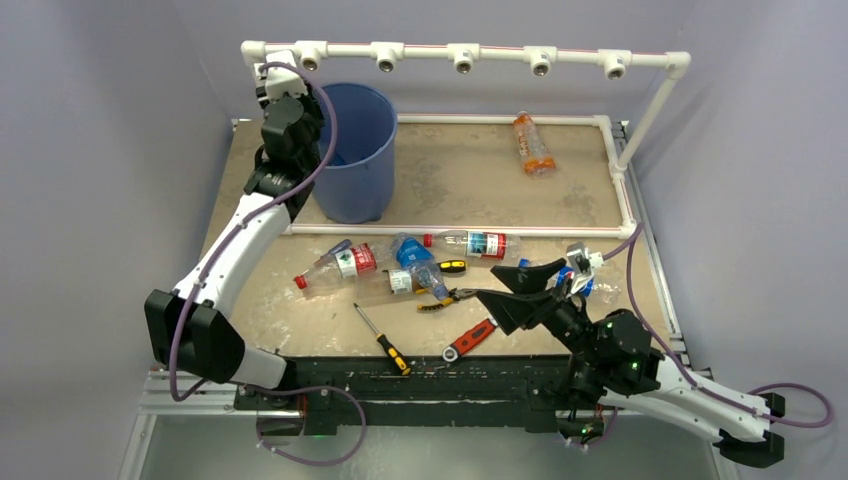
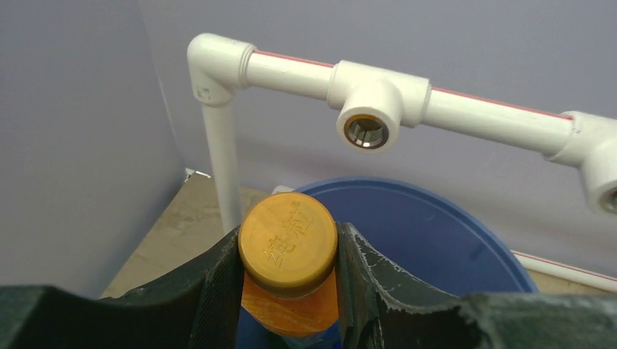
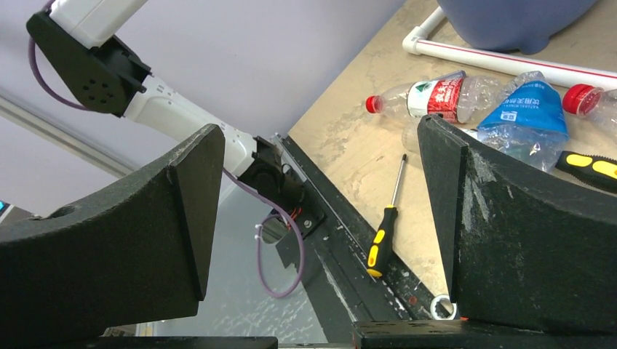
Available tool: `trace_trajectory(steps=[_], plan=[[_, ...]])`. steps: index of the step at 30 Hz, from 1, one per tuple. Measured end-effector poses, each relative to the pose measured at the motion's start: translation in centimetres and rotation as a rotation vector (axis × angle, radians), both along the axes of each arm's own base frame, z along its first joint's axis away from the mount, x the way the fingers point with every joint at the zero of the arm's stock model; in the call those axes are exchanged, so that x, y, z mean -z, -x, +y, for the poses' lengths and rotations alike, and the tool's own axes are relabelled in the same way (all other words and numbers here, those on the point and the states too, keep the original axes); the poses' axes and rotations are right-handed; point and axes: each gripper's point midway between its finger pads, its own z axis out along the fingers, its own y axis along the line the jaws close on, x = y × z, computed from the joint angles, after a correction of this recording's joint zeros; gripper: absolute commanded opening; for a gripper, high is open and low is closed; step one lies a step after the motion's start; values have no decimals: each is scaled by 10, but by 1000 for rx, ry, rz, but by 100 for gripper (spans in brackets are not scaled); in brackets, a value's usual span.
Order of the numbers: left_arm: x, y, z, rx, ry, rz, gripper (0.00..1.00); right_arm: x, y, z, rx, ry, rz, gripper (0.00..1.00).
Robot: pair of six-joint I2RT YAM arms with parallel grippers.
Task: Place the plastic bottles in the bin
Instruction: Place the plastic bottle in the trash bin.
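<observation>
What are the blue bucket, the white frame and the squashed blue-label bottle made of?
The blue bucket: probably plastic, smooth, matte, evenly coloured. The white frame: likely plastic pipe, glossy, with moulded fittings. The squashed bottle: thin clear plastic, crinkled and see-through.

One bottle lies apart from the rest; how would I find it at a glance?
Start at the big blue bin at the far left. Look right, inside the low white pipe frame: the orange bottle lies there alone. The other loose bottles are clear and cluster in front of the frame, among hand tools.
</observation>
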Motion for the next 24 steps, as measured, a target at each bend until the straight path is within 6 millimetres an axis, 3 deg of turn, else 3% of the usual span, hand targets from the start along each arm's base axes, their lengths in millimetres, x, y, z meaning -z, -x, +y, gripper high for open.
trace_trajectory(steps=[8,18,24], plan=[[60,-24,-1,0,-23,125,0,4,0,0,-3,9,15,97],[66,-37,-6,24,2,95,0,7,1,0,-7,9,30,97],[61,-32,-18,109,42,45,0,7,1,1,-9,6,35,97]])
